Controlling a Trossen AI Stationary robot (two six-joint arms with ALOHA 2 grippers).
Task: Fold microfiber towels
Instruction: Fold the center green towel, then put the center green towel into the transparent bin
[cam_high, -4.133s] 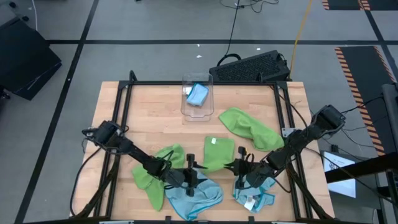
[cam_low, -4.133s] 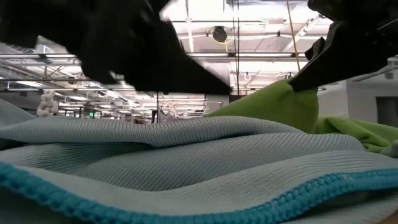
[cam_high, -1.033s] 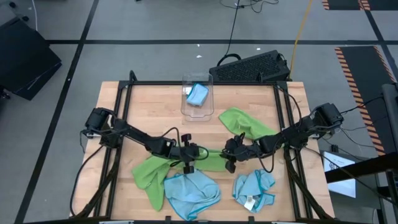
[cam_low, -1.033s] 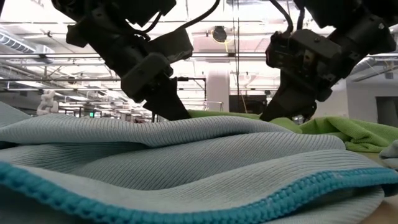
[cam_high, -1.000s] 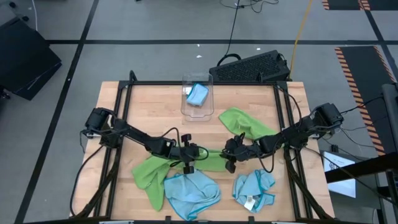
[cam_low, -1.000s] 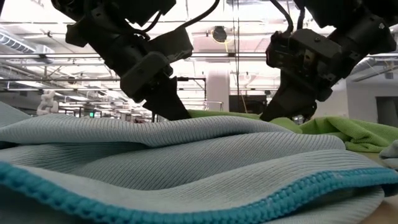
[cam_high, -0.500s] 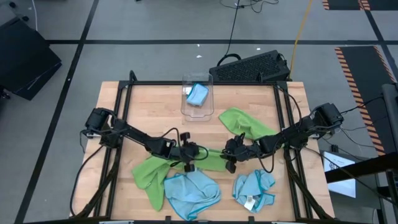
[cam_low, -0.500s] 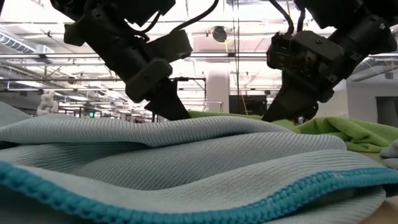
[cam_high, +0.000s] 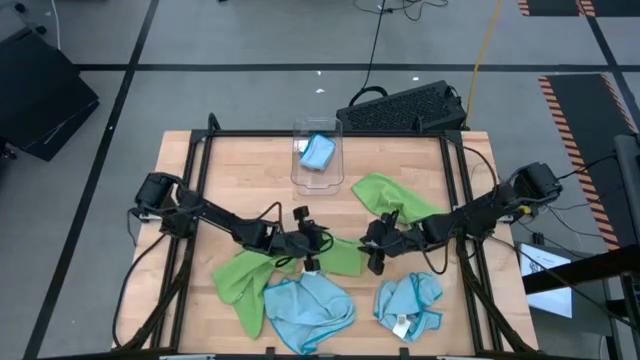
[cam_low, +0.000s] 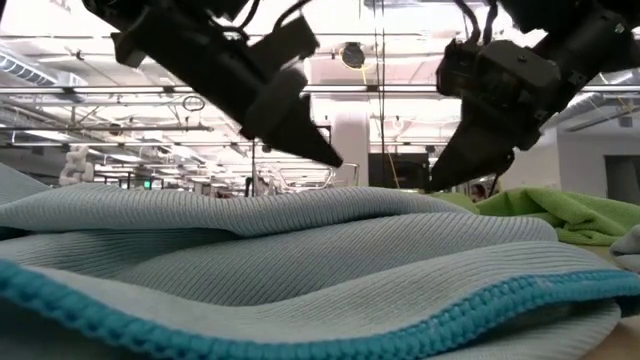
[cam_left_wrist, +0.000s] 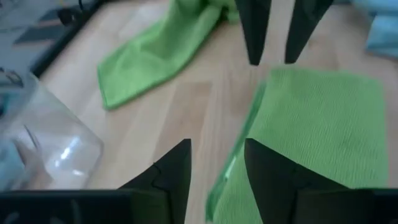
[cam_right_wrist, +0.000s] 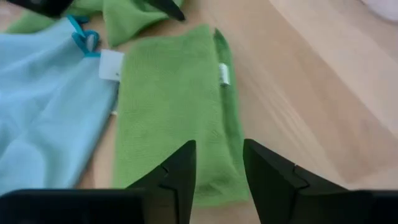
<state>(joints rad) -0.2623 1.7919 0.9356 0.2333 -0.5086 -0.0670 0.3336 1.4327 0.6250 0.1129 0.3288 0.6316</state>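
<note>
A lime green microfiber towel (cam_high: 343, 259) lies folded into a flat rectangle on the wooden table, between my two grippers. In the right wrist view the folded towel (cam_right_wrist: 174, 106) shows a small white tag at its edge. My left gripper (cam_left_wrist: 217, 162) is open, its fingers above the towel's edge (cam_left_wrist: 245, 134). My right gripper (cam_right_wrist: 219, 165) is open over the towel's opposite end. In the high view the left gripper (cam_high: 322, 245) and the right gripper (cam_high: 365, 247) face each other across the towel. In the low view a light blue towel (cam_low: 300, 260) hides the folded one.
A crumpled green towel (cam_high: 238, 282) and a light blue towel (cam_high: 310, 308) lie at the near left. Another blue towel (cam_high: 410, 305) lies at the near right, and a green one (cam_high: 400, 205) at the far right. A clear bin (cam_high: 318, 175) holds a blue towel (cam_high: 318, 152).
In the low view both grippers' fingertips now hang above the blue towel's crest. The left gripper has tipped up nearer to level, and its tip now stands clear above the cloth. The folded green towel now lies flat on the table.
</note>
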